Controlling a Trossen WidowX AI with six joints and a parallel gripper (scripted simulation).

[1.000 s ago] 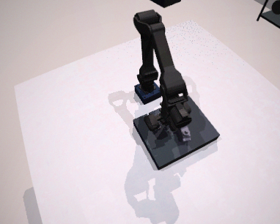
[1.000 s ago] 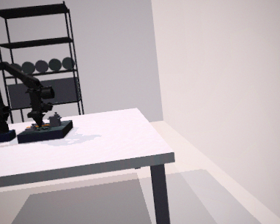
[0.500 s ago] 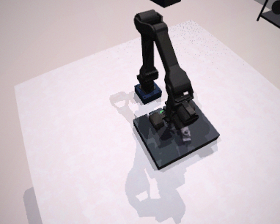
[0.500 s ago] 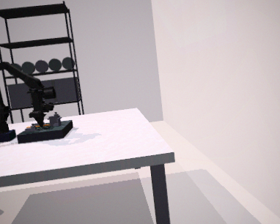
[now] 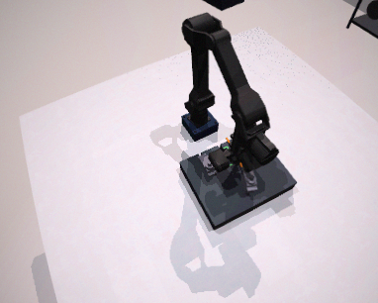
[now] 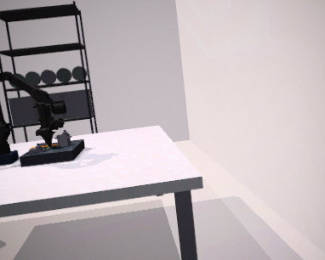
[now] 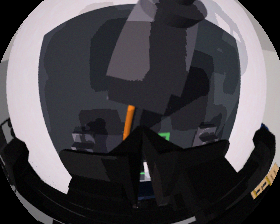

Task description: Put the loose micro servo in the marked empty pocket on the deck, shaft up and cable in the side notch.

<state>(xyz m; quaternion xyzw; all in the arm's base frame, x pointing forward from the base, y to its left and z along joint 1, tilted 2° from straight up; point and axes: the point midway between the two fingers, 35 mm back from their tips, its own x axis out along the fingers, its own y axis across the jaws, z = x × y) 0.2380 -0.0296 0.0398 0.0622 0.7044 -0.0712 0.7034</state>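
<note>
We found the hand (image 7: 148,151) pressed together, with nothing visibly between its fingers. The loose micro servo (image 7: 153,43) stood just beyond the fingertips on the deck (image 5: 264,190). It appeared upright, shaft uppermost, with its orange cable (image 7: 130,119) trailing towards the green-marked pocket (image 7: 165,136). We could not tell whether hand and servo were touching. In our judgement, a closed hand could only shove. That risked toppling the servo, jamming an ear on the pocket edge, or dragging the cable off the notch.
</note>
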